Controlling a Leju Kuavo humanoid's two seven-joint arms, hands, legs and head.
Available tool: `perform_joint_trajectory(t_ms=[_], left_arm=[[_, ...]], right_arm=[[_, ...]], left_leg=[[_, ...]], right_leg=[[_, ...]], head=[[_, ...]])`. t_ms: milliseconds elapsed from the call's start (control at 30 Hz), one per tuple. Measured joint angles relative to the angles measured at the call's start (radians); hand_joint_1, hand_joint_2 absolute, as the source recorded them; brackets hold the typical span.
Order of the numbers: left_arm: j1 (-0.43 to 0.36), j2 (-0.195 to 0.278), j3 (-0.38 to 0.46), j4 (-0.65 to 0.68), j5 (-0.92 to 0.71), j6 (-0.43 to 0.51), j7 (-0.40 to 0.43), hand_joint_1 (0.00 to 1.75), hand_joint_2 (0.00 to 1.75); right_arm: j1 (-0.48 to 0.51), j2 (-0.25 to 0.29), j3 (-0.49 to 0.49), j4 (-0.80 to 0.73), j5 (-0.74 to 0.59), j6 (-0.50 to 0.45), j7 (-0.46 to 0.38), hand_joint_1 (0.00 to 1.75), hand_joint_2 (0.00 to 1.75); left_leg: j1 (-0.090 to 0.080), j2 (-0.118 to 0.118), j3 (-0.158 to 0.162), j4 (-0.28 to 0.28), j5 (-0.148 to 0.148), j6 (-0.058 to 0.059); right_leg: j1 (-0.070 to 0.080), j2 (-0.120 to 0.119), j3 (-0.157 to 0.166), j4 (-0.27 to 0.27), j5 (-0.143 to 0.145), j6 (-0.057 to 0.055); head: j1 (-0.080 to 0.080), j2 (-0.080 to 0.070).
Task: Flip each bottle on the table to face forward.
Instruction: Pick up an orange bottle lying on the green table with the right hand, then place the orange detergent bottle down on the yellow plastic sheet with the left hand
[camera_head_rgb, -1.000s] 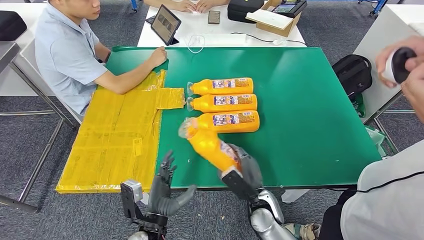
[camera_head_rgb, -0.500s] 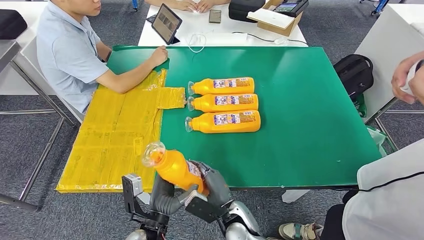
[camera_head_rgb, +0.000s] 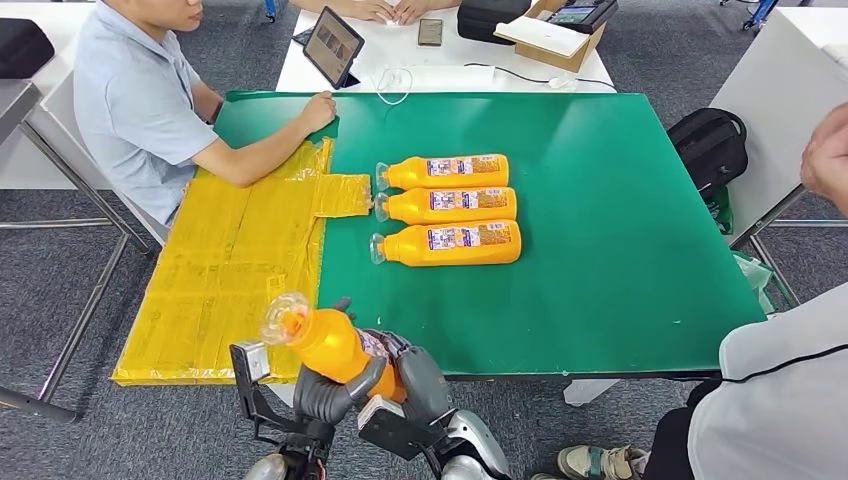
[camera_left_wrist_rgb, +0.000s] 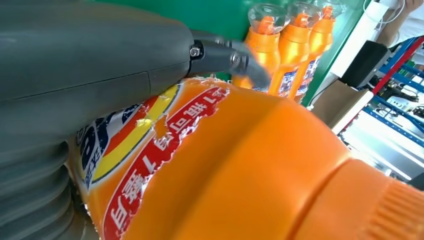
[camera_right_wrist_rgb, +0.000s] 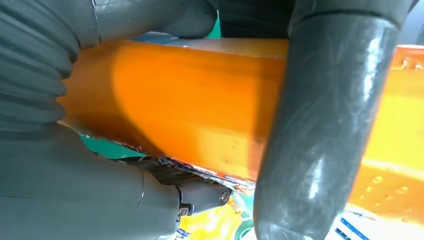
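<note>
Since a moment ago I'm drawing the fourth bottle (camera_head_rgb: 335, 343) off the table's (camera_head_rgb: 620, 280) near edge; both my left hand (camera_head_rgb: 325, 390) and right hand (camera_head_rgb: 415, 380) are wrapping it. Three bottles (camera_head_rgb: 450, 207) are lying labels-up mid-table; this one is remaining.

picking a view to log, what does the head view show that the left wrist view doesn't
Head view alone: the right hand on the held orange bottle, the seated person, the yellow sheet, the tablet. Left wrist view alone: the held bottle's torn red and blue label close up. Both: the left hand, three orange bottles in a row on the green table.
</note>
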Motion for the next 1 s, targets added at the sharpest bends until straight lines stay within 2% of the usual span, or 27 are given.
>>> perform_joint_trajectory(t_ms=[33, 167, 300, 433, 600, 833, 1000], left_arm=[[-0.002, 0.0, 0.001, 0.0, 0.011, -0.007, 0.003, 1.75, 1.75], [-0.013, 0.0, 0.012, -0.002, 0.062, -0.039, 0.025, 1.75, 1.75], [-0.018, 0.0, 0.023, -0.003, 0.091, -0.061, 0.043, 1.75, 1.75], [-0.023, 0.0, 0.034, -0.004, 0.136, -0.096, 0.072, 1.75, 1.75], [-0.025, -0.009, 0.062, -0.027, 0.206, -0.141, 0.108, 1.75, 1.75], [-0.051, -0.025, 0.189, -0.018, 0.229, -0.059, 0.092, 1.75, 1.75], [-0.078, -0.025, 0.287, 0.008, 0.153, 0.043, 0.03, 1.75, 1.75]], right_arm=[[0.0, 0.0, 0.003, 0.0, -0.002, -0.004, -0.004, 0.0, 1.75], [0.009, -0.001, 0.014, -0.004, -0.019, -0.025, -0.038, 0.0, 1.75], [0.019, -0.001, 0.017, -0.011, -0.029, -0.039, -0.057, 0.0, 0.0], [0.03, -0.001, 0.015, -0.03, -0.05, -0.064, -0.075, 0.0, 0.0], [0.06, -0.009, -0.006, -0.102, -0.044, -0.144, -0.14, 0.0, 0.0], [0.127, -0.047, -0.066, -0.285, 0.03, -0.244, -0.176, 0.0, 0.0], [0.175, -0.083, -0.125, -0.395, 0.055, -0.282, -0.177, 0.0, 0.0]], left_leg=[[0.0, 0.0, 0.0, 0.0, 0.0, 0.0], [0.0, 0.0, 0.0, 0.0, 0.0, 0.0], [0.0, 0.0, 0.0, 0.0, 0.0, 0.0], [0.0, 0.0, 0.0, 0.0, 0.0, 0.0], [0.0, 0.0, -0.001, 0.0, 0.0, 0.0], [0.0, -0.001, -0.001, 0.0, 0.0, 0.0], [0.0, -0.001, -0.001, 0.0, 0.0, 0.0]], right_leg=[[0.0, 0.0, 0.0, 0.0, 0.0, 0.0], [0.0, 0.0, 0.0, 0.0, 0.0, 0.0], [0.0, 0.0, 0.0, 0.0, 0.0, 0.0], [0.0, 0.0, -0.001, 0.0, 0.0, 0.0], [0.0, 0.0, -0.001, 0.0, 0.0, 0.0], [0.0, 0.0, -0.001, 0.0, 0.0, 0.0], [0.0, 0.0, -0.001, 0.0, 0.0, 0.0]], head=[[0.0, 0.0], [0.0, 0.0], [0.0, 0.0], [0.0, 0.0], [0.0, 0.0], [0.0, 0.0], [0.0, 0.0]])
